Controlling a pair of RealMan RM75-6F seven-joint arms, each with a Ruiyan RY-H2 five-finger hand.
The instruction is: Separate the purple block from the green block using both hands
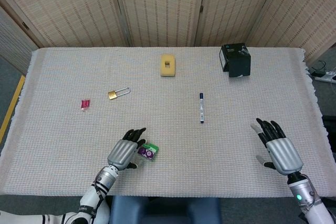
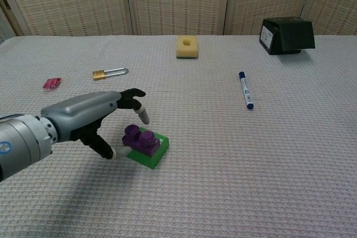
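- Near the front edge of the cloth-covered counter [image 1: 63,145], a purple block [image 2: 139,136] is sitting on top of a green block [image 2: 149,153].
- Just left of the blocks, the left hand [image 2: 92,116] is hovering, fingers [image 2: 135,93] apart and arching over the purple block, gripping nothing.
- Far to the right, the right hand [image 1: 277,148] is hovering above the counter, fingers spread.
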